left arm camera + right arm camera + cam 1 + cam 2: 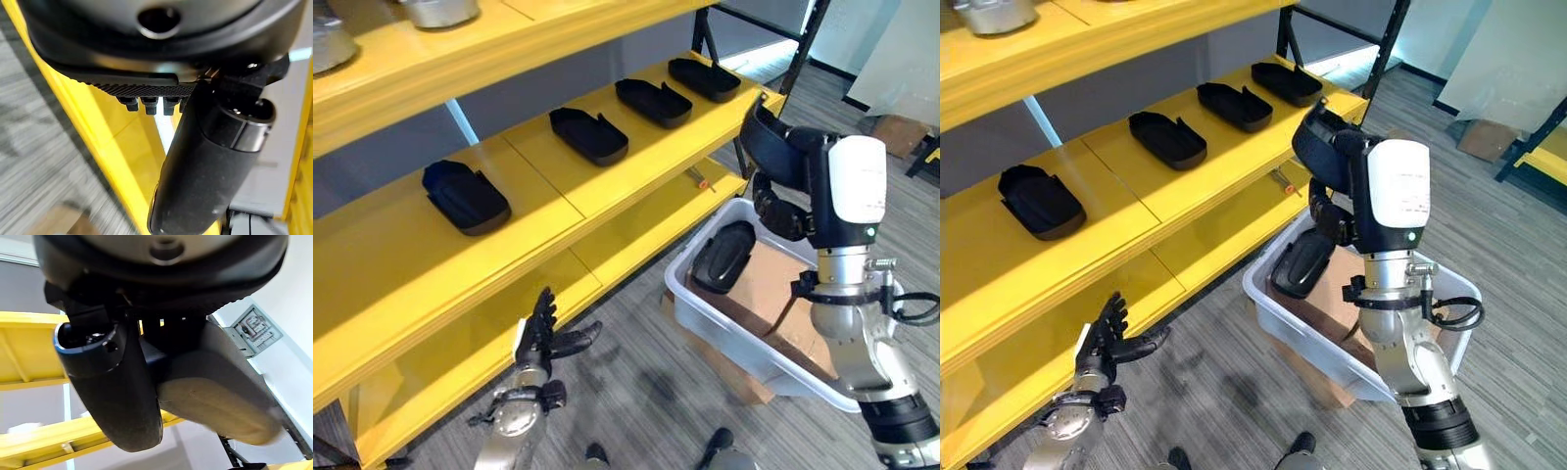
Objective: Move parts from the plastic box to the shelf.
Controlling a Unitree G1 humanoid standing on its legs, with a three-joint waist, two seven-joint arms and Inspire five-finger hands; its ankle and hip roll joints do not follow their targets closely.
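the right hand (781,211), nearest at frame right, grips a black part (723,256) above the plastic box (705,311), four parts already line the shelf (548,186) upper left, the left hand (540,338) relaxed, lower left.

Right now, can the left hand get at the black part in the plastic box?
Probably not. The left hand hangs open low by the shelf's edge, while the part leans in the box under the right hand.
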